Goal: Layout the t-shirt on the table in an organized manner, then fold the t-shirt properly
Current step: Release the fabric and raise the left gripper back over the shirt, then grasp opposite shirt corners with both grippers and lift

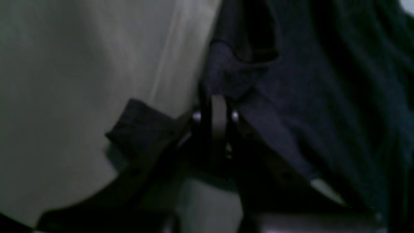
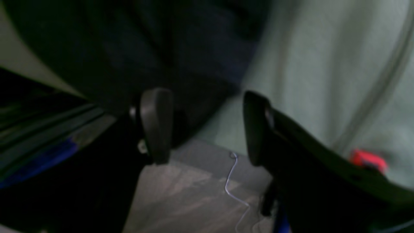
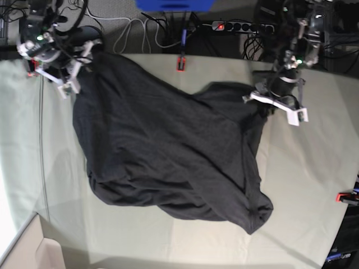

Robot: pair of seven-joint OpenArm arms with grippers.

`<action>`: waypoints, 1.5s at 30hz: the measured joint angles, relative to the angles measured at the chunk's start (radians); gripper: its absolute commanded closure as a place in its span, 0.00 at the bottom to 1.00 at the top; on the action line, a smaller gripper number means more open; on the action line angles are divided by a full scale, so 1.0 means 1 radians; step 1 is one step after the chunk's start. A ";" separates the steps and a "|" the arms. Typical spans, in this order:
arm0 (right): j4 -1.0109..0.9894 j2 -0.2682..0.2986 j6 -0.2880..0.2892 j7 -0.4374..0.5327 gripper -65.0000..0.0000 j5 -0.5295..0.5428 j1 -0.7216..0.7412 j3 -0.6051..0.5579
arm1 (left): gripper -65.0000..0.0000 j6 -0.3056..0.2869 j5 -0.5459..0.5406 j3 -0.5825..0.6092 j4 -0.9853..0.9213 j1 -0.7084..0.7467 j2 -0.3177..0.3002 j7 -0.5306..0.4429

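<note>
The dark charcoal t-shirt [image 3: 168, 145] lies bunched and creased across the middle of the pale grey-green table [image 3: 303, 179]. No rainbow graphic shows. My left gripper [image 1: 218, 108] is shut on a fold of the t-shirt's edge [image 1: 233, 74]. In the base view it [image 3: 262, 105] is at the shirt's far right side. My right gripper [image 2: 205, 127] is open and empty, with its fingers [image 2: 155, 126] just off the shirt's edge [image 2: 161, 58] at the table's rim. In the base view it [image 3: 78, 61] is by the shirt's far left corner.
Red-orange clamps sit on the far edge [image 3: 180, 63] and the right edge [image 3: 345, 196]; another shows in the right wrist view [image 2: 368, 160]. Cables and a power strip [image 3: 241, 26] lie beyond the far edge. Grey floor with a thin wire [image 2: 233, 181] shows below the right gripper.
</note>
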 measured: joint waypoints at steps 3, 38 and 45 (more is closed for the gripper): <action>-0.040 -0.003 -0.001 0.014 0.47 0.018 0.003 -0.040 | 1.00 -0.002 -0.025 0.000 0.023 0.020 -0.024 -0.012; -0.119 -0.044 0.004 0.000 0.46 0.000 0.049 0.160 | 1.00 -0.004 -0.033 -0.163 0.070 0.167 -0.021 -0.003; -0.121 -0.061 0.003 0.008 0.46 0.003 0.055 0.159 | 1.00 -0.004 -0.033 -0.164 0.070 0.178 -0.024 -0.007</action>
